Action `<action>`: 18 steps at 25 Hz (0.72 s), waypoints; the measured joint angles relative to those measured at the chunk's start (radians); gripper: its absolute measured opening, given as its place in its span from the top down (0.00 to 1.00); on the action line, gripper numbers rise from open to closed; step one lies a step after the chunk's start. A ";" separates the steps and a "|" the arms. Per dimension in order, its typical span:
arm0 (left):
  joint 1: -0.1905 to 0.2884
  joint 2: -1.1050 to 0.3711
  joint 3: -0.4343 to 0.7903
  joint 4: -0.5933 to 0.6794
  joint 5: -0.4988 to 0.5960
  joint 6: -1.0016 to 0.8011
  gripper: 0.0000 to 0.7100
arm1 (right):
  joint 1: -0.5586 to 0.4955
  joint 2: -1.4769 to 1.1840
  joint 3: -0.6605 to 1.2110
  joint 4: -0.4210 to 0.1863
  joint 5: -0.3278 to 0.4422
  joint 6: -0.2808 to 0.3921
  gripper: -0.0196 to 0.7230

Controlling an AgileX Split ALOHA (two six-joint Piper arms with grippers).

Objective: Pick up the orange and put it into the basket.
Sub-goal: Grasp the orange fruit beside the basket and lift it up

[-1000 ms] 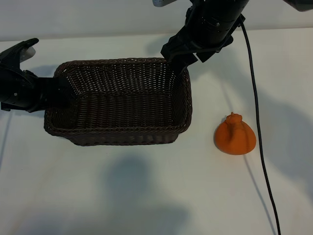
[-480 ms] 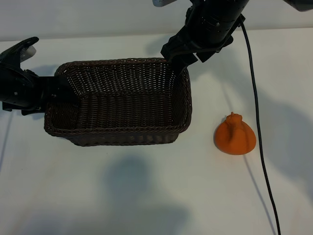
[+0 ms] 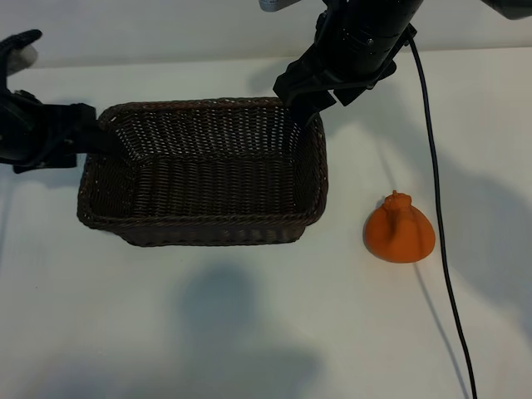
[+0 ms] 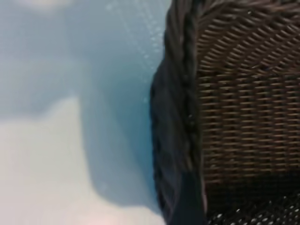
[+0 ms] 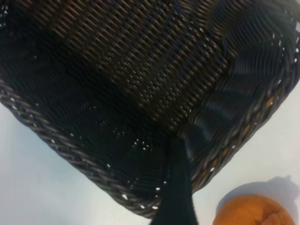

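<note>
Right claw (image 3: 301, 106) spread above basket (image 3: 204, 229) rim; left claw (image 3: 93, 140) unclear; orange (image 5: 253, 212) outside.

Basket (image 3: 204, 179): dark brown wicker, tight horizontal weave, braided rim. Orange (image 3: 400, 230): matte orange, uniform, no markings. Surface (image 3: 249, 332): plain white with soft grey shadows. Both arms black; cable (image 3: 436, 208) black, running down across the white surface.

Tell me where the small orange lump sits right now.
In the exterior view the small matte orange lump sits on the white table, right of the dark brown woven wicker basket, apart from it.
</note>
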 joint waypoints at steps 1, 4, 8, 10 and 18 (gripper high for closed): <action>0.000 -0.015 -0.001 0.024 0.002 -0.023 0.16 | 0.000 0.000 0.000 0.000 0.000 0.000 0.17; 0.000 -0.047 -0.012 0.105 0.027 -0.087 0.16 | 0.000 0.000 0.000 0.000 0.000 0.000 0.17; 0.000 -0.097 -0.019 0.131 0.052 -0.117 0.16 | 0.000 0.000 0.000 0.000 0.000 0.000 0.17; 0.000 -0.129 -0.019 0.131 0.059 -0.117 0.16 | 0.000 0.000 0.000 0.001 0.000 0.000 0.17; 0.000 -0.258 -0.021 0.079 0.094 -0.032 0.16 | 0.000 0.000 0.000 0.063 0.000 0.000 0.17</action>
